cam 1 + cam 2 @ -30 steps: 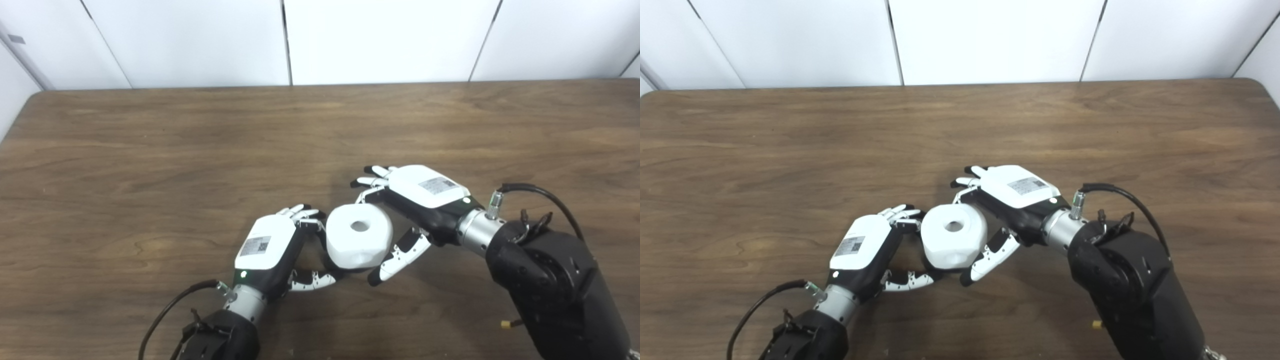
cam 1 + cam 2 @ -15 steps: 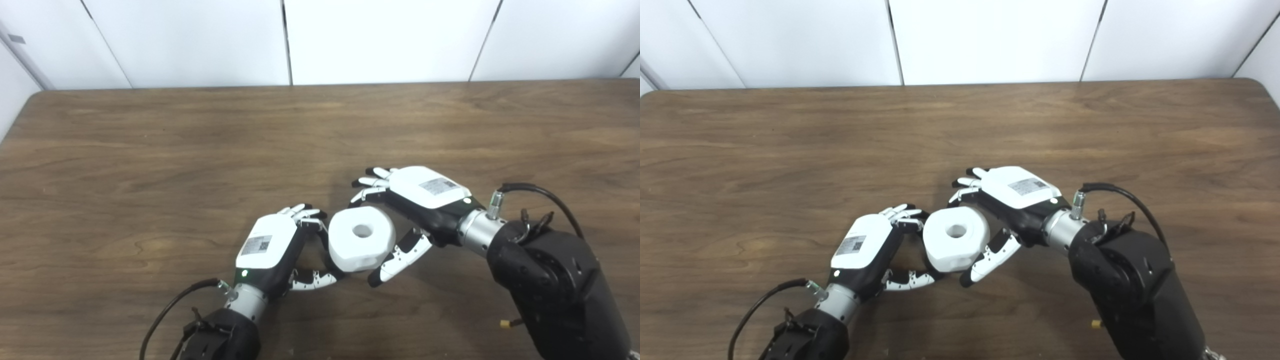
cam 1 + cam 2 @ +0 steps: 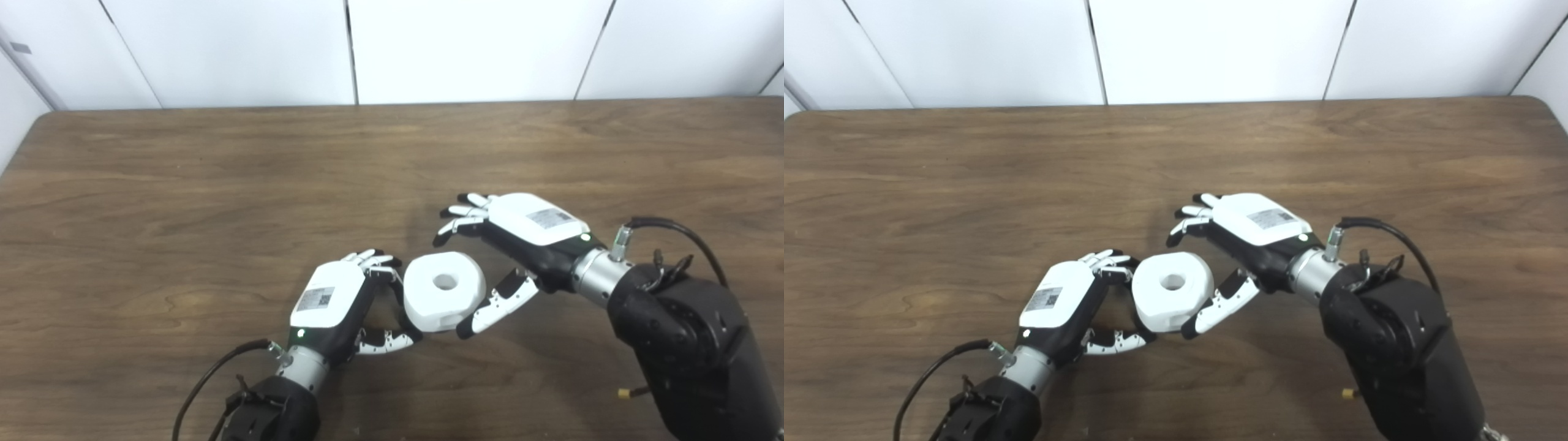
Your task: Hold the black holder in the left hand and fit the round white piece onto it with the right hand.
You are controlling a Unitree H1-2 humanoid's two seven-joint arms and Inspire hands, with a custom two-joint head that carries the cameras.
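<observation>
White piece [image 3: 443, 290] sat between both hands above table [image 3: 184, 184]. Left hand [image 3: 334, 300] curled against its left side; holder hidden. Right hand [image 3: 520, 242] spread, just right, apart.

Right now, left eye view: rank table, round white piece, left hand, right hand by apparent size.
1. Table, by far the largest.
2. Right hand and left hand: look alike, so unranked.
3. Round white piece, smallest, though close to the hands.
</observation>
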